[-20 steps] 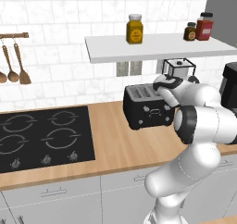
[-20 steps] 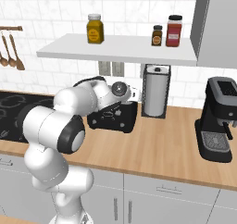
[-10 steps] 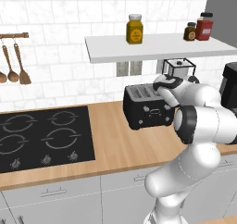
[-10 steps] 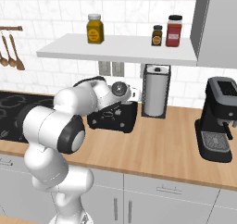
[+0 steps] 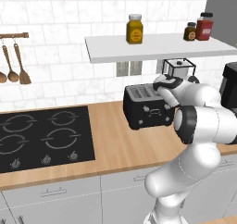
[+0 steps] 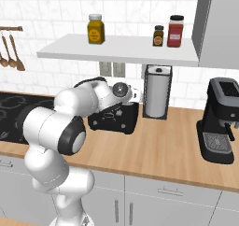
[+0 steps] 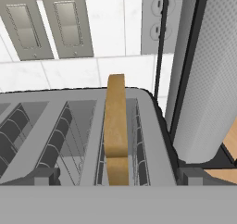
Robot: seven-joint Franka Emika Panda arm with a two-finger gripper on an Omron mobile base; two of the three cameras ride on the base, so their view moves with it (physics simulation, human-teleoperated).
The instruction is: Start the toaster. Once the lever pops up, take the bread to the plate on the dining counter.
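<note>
Bread (image 7: 115, 126) stands upright in the toaster's (image 5: 146, 106) right slot. We see our arm folded over the toaster's top, the gripper (image 6: 135, 96) at its 3 o'clock end, fingers spread, grasping nothing.

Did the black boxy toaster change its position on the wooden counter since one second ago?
No. The black boxy toaster sits at the same spot beside the black hob and under the white shelf.

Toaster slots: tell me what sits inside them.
In the hand view, the toaster holds one bread slice standing upright in the slot nearest the paper towel roll; its top sticks out. The other slots look empty. The slice's lower part is hidden inside the slot.
</note>
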